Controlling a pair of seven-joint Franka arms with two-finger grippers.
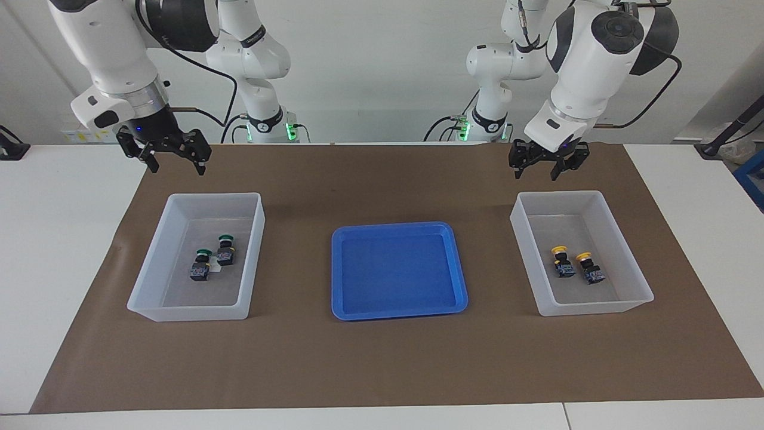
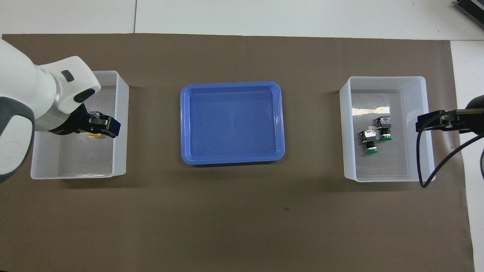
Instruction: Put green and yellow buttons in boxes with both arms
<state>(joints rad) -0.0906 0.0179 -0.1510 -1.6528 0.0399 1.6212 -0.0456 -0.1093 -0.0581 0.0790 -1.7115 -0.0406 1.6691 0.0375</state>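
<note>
blue tray (image 1: 399,227) | shallow, mid-table on brown mat (image 1: 382,358) | mat covers white table (image 1: 59,239)

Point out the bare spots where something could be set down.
The blue tray is bare inside, as is the brown mat between it and each box. The green buttons and yellow buttons crowd the boxes' middles; their floor ends stay free.

Overhead: left tool (image 2: 99,126) hides yellow buttons (image 2: 93,133) (sliver shows); right arm cropped.
</note>
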